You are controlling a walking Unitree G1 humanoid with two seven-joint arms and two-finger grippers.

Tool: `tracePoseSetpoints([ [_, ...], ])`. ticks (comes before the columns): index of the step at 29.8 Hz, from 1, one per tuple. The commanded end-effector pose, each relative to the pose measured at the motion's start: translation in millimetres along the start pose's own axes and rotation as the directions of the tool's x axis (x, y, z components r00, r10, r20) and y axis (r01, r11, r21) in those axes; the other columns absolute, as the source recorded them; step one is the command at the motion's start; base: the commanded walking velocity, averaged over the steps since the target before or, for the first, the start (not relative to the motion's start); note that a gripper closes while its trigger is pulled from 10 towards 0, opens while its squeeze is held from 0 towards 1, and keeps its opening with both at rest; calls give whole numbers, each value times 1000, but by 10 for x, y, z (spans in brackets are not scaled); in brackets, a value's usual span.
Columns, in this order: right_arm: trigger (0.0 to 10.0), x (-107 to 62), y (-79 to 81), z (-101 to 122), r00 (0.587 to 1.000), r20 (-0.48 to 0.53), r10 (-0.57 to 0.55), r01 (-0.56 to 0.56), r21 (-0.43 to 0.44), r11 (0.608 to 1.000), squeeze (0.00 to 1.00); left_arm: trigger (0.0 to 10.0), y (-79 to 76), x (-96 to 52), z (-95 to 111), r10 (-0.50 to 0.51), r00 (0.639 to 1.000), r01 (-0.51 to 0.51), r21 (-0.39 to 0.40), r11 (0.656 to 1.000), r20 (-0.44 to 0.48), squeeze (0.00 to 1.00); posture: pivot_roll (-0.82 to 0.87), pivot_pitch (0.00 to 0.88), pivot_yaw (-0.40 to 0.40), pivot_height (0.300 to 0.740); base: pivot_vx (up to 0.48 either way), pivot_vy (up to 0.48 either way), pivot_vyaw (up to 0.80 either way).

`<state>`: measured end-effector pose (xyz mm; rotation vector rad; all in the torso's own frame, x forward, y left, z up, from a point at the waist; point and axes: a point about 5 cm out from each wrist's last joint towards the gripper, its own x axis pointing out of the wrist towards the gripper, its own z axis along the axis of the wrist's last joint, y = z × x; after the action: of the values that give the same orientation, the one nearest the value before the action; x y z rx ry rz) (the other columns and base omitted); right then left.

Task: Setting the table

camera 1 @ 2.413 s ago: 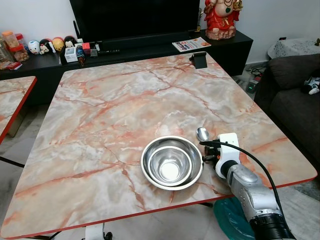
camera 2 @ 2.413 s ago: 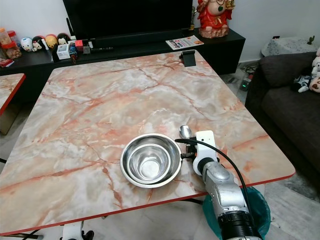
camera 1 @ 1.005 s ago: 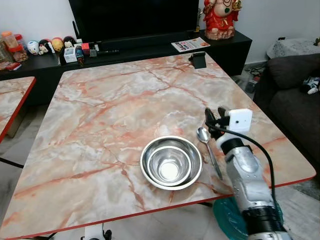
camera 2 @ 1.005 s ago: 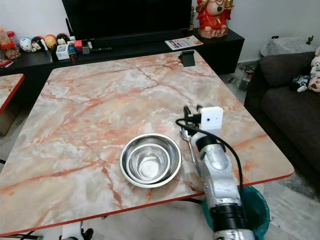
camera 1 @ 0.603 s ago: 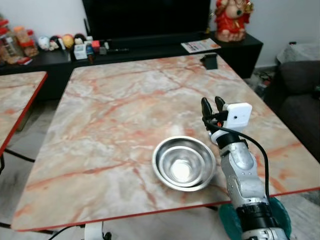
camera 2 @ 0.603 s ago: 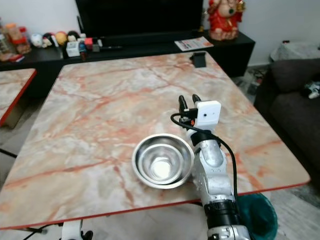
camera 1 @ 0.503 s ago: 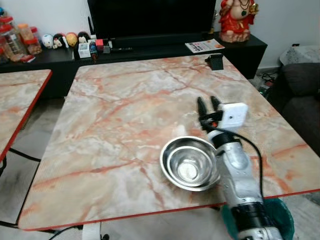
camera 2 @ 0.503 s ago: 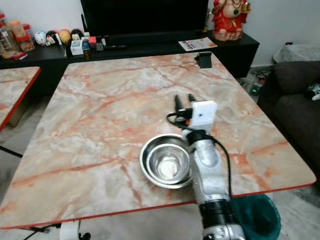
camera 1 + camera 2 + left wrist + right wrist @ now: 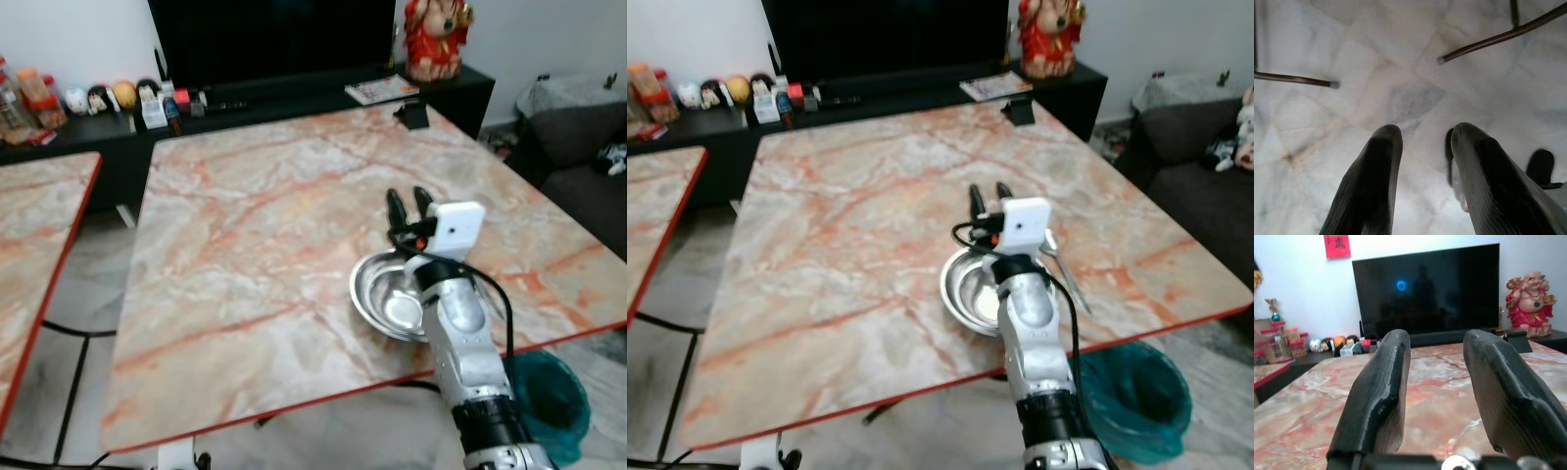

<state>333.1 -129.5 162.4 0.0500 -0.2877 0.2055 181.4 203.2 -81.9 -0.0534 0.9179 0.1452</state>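
Observation:
A steel bowl (image 9: 384, 297), with a smaller one nested inside, sits on the marble table (image 9: 255, 225) near its front right corner. A spoon (image 9: 1064, 268) lies on the table just right of the bowl, its handle towards the front edge. My right gripper (image 9: 406, 200) is raised above the bowl's far rim, open and empty, pointing at the television. In the right wrist view the two fingers (image 9: 1382, 382) stand apart with nothing between them. My left gripper (image 9: 1422, 134) hangs open over the tiled floor, beside thin metal legs.
A second marble table (image 9: 39, 225) stands to the left across a gap of floor. A teal bin (image 9: 1129, 397) sits under the near right corner. A dark sofa (image 9: 588, 147) is on the right. A small black object (image 9: 416, 116) rests at the table's far edge.
The right gripper has lifted off the spoon beside the bowl and now stands raised and open. The camera has swung, so the table sits further right in view.

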Motion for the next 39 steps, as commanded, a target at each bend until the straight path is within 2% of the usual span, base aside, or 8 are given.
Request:
tracePoseSetpoints([
  [1, 10000, -5, -60, 5, 1000, 4, -20, 20, -4, 1000, 0, 10000, -4, 1, -2, 2, 1000, -2, -14, 1000, -5, 0, -34, 0, 76, 740, 0, 326, 0],
  [8, 10000, -5, -63, 4, 1000, 7, -21, 21, -3, 1000, 0, 10000, -3, 2, -1, 3, 1000, -3, -14, 1000, -5, 0, -34, 0, 76, 740, 0, 326, 254],
  [13, 10000, -5, 36, -18, 1000, 18, 10, -11, 13, 1000, 0, 10000, 101, -19, -55, 21, 1000, -22, -2, 1000, -18, 0, -11, 0, 79, 740, 0, 325, 655],
  [16, 10000, -12, 32, -31, 1000, 16, -3, 2, 35, 999, 0, 10000, 112, -20, -55, 23, 1000, -23, -1, 1000, -18, 0, -11, 0, 79, 740, 0, 322, 0],
  [22, 10000, -28, 62, -39, 1000, 23, 11, -11, 13, 1000, 0, 10000, 129, -24, -64, 24, 999, -24, 7, 1000, -21, 0, -13, 0, 87, 740, 0, 326, 84],
  [24, 10000, -33, 74, -43, 1000, 26, 13, -13, 15, 1000, 0, 10000, 129, -24, -63, 23, 1000, -23, 9, 1000, -21, 0, -13, 0, 86, 740, 0, 326, 725],
  [26, 10000, -33, 80, -57, 1000, 22, 7, -8, 35, 999, 0, 10000, 130, -24, -66, 23, 1000, -23, 9, 1000, -21, 0, -12, 0, 85, 740, 0, 330, 0],
  [39, 10000, -24, 79, -91, 1000, 7, 10, -11, 39, 999, 0, 10000, 165, -37, -105, 27, 999, -26, 11, 1000, -30, 0, -9, 0, 85, 740, 0, 335, 0],
])
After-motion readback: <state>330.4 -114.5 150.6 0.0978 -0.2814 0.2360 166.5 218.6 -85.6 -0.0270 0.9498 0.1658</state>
